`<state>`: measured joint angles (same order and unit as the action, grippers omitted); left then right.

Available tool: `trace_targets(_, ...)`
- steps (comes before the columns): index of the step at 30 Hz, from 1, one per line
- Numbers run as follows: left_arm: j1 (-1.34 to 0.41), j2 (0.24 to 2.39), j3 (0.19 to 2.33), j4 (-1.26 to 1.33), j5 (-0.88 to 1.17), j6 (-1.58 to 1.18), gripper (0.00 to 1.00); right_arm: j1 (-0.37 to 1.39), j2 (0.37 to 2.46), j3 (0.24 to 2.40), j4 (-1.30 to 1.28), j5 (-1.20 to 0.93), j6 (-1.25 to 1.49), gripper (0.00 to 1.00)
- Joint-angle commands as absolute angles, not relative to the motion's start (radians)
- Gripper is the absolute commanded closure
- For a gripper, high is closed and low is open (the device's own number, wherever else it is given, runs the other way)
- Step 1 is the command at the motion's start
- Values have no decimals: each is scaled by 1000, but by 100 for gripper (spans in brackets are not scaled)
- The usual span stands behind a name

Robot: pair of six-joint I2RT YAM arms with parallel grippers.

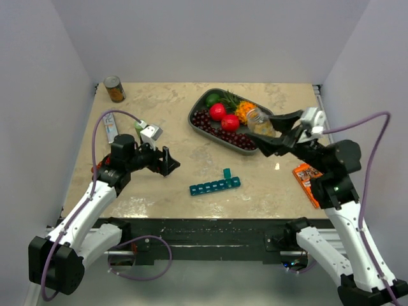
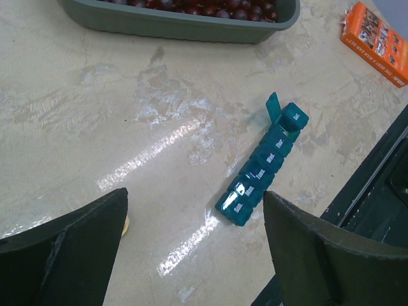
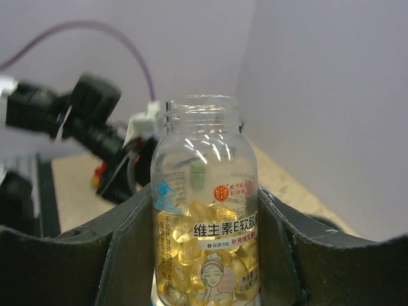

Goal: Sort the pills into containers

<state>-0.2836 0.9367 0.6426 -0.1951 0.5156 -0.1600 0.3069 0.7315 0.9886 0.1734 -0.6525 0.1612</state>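
The right tool point(image 1: 266, 132) is clamped on a clear, uncapped bottle point(image 3: 204, 191) of yellow softgel pills point(image 3: 191, 242). It holds the bottle up, tilted, over the right end of the grey fruit tray point(image 1: 191, 119), toward the far right of the desk point(image 1: 159, 108). The teal pill organiser point(image 1: 215, 185) lies flat near the desk's front edge, about midway along, with the lid beside its Sat end standing up. The left tool point(image 2: 194, 248) hovers spread wide and empty, left of the organiser.
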Motion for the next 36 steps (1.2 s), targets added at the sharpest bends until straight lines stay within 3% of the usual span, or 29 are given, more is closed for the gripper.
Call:
trace_targets(1, -288, 931, 644, -146, 538, -130, 9, 305, 756, 908, 52, -980, -112, 100)
trace_targets(10, -293, 945, 641, -152, 540, -129, 9, 307, 825, 686, -146, -1104, -480, 100)
trace_targets(15, -295, 968, 643, -147, 545, -129, 9, 307, 902, 629, -297, -1042, -724, 100)
trace_targets(36, -299, 965, 641, -143, 552, -132, 10, 305, 1011, 489, -340, -772, -1054, 100)
